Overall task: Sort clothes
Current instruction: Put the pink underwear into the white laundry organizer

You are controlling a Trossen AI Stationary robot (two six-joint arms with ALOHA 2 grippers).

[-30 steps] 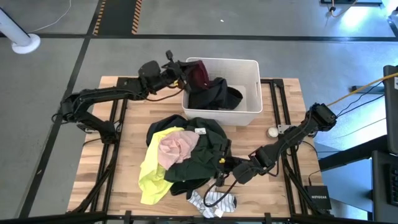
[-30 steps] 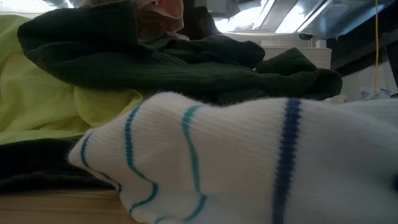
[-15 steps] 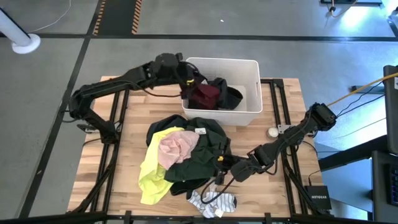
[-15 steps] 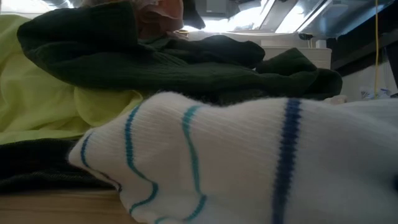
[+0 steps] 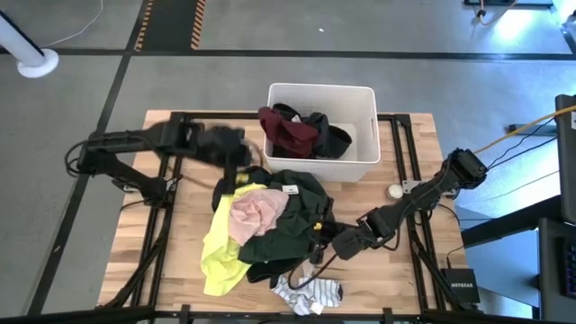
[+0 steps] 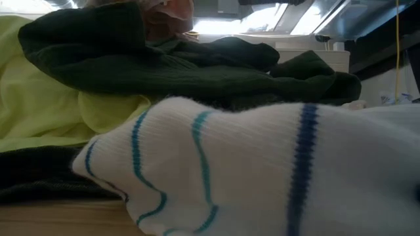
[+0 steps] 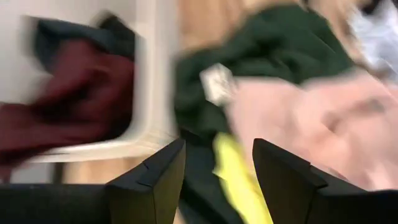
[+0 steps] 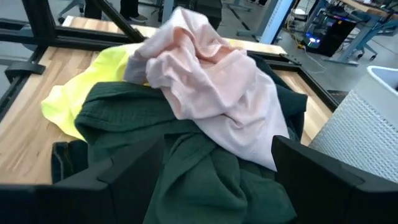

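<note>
While the left arm (image 5: 135, 144) stretches low across the table's far left part, elbow out at the left edge, its gripper (image 5: 236, 157) hangs just beside the bin's (image 5: 364, 135) near left corner, above the far end of the clothes pile. Its fingers (image 7: 152, 180) stand apart with nothing between them; past them show the dark green garment (image 7: 273, 43), the pink one (image 7: 311, 118) and a strip of neon yellow (image 7: 239, 180).

Coming in from the table's right edge, the right arm (image 5: 432, 189) is folded low, forearm angled toward the pile. Its gripper (image 5: 328, 247) sits at the pile's right side, jaws wide and empty, over the green cloth; whether touching it or held above it, I cannot tell.

Inside the bin lie the maroon garment (image 5: 286, 132) and a black one (image 5: 326, 137), the maroon draped over the left rim. On the table, the pink piece (image 5: 256, 211) rests on top of the green garment (image 5: 292, 225), with the yellow one (image 5: 220, 252) spread beneath at the left. A striped white sock (image 5: 308, 292) lies at the near edge, just beside the pile.
</note>
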